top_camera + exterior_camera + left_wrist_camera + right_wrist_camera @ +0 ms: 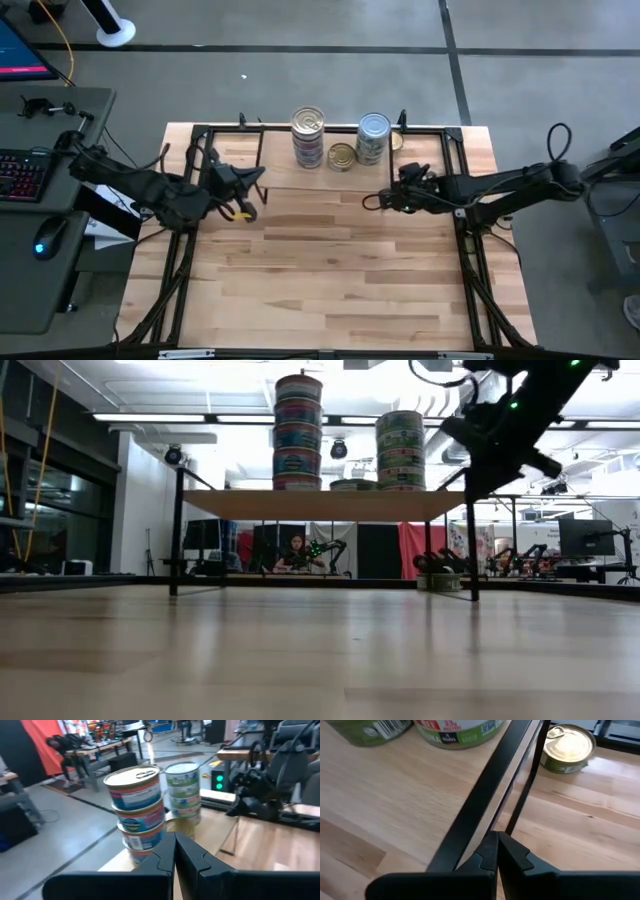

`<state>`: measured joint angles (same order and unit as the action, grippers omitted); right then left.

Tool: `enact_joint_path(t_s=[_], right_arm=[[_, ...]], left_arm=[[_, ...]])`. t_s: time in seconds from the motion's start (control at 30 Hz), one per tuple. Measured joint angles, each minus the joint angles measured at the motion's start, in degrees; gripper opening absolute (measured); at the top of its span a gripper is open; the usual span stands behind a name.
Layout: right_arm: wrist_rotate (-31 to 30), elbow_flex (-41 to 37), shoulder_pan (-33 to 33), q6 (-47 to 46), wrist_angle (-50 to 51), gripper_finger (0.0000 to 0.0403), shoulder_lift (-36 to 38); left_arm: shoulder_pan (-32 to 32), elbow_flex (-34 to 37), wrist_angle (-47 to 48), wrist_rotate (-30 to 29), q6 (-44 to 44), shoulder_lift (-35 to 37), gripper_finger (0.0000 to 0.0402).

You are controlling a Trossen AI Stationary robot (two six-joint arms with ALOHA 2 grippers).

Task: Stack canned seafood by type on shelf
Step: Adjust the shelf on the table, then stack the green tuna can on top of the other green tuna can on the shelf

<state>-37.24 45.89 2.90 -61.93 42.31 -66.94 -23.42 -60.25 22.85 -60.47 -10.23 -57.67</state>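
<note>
The shelf (330, 180) is a light-wood board on thin black legs at the table's far middle; it also shows in the low view (330, 505). On it stand a stack of blue-and-red tins (308, 135) (137, 810), a stack of green-labelled tins (373, 138) (184, 790), and between them a single gold-topped tin (342, 157) (180, 826). Another tin (568, 747) lies on the tabletop beyond the shelf's right end. My left gripper (257, 187) (175, 851) is shut and empty near the shelf's left end. My right gripper (378, 200) (497, 847) is shut and empty at the shelf's near right.
A black metal frame (200, 130) runs around the tabletop's edges. A desk with a keyboard (25, 170) and a mouse stands left of the table. Bare butcher-block tabletop (330, 280) lies near the front. A person (296, 550) sits in the room beyond.
</note>
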Motion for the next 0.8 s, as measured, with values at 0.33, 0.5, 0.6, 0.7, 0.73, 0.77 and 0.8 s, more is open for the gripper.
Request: enact_joint_path(t_s=[0.33, 0.5, 0.6, 0.7, 0.73, 0.77, 0.8], right_arm=[[3.68, 0.0, -4.34, 9.42, -7.35, 0.0, -3.91], [3.64, 0.0, -6.48, 8.72, 1.02, 0.0, -1.67], [3.59, 0.0, -9.17, 6.81, 3.85, 0.0, -0.15], [3.37, 0.0, -13.09, 7.44, 3.07, 0.0, 0.66], [3.27, 0.0, -14.72, 8.44, 2.29, 0.0, 0.66], [3.31, 0.0, -16.67, 9.73, 1.51, 0.0, 0.66], [3.55, 0.0, -18.75, 10.84, 0.57, 0.0, 0.59]], left_arm=[[0.0, 0.0, 5.7, -3.76, -0.09, 1.65, 0.0], [0.08, 0.0, 5.82, -2.86, -1.16, 3.42, 0.0], [1.15, 0.0, 6.66, -1.33, -3.74, 4.94, 0.0], [2.74, 0.0, 9.15, 0.29, -6.38, 5.66, 0.0], [3.39, 0.0, 10.2, 1.02, -7.17, 5.66, 0.0], [4.14, 0.0, 11.36, 1.83, -7.7, 5.66, 0.0], [4.97, 0.01, 12.78, 2.87, -8.31, 5.65, 0.0]])
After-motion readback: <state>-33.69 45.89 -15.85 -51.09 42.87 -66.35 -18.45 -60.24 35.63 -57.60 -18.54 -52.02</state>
